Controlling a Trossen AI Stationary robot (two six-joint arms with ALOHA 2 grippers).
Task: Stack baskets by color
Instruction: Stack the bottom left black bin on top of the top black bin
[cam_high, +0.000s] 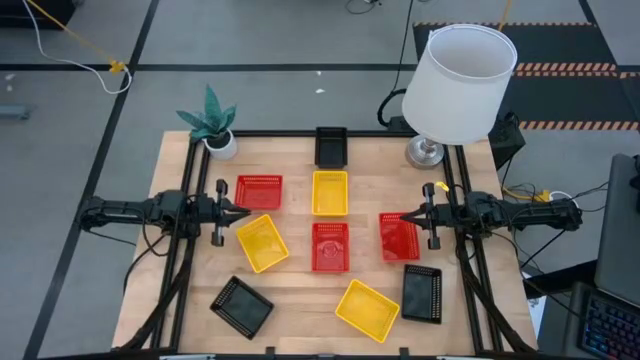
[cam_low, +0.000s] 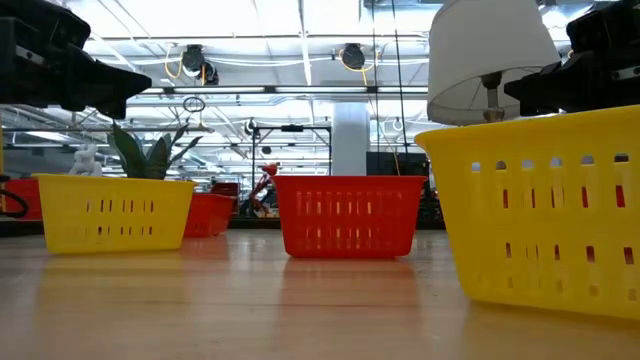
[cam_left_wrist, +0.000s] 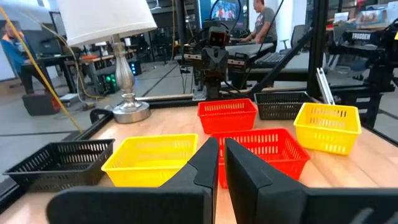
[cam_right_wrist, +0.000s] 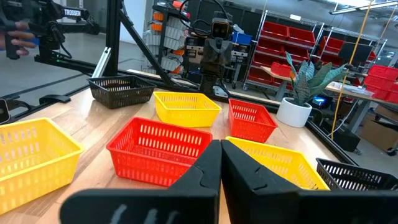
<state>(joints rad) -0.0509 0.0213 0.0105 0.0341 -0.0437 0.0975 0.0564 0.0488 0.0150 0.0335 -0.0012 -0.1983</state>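
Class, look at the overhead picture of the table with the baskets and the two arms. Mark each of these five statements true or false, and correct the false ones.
1. Nine baskets lie on the table, none stacked on another. True.
2. The black basket at the far edge sits between the potted plant and the lamp. True.
3. The left gripper holds a red basket. False: it is shut on nothing, beside the yellow basket.
4. There are four yellow baskets. False: three yellow, three red, three black.
5. The right gripper is wide open. False: it is shut, over the red basket.
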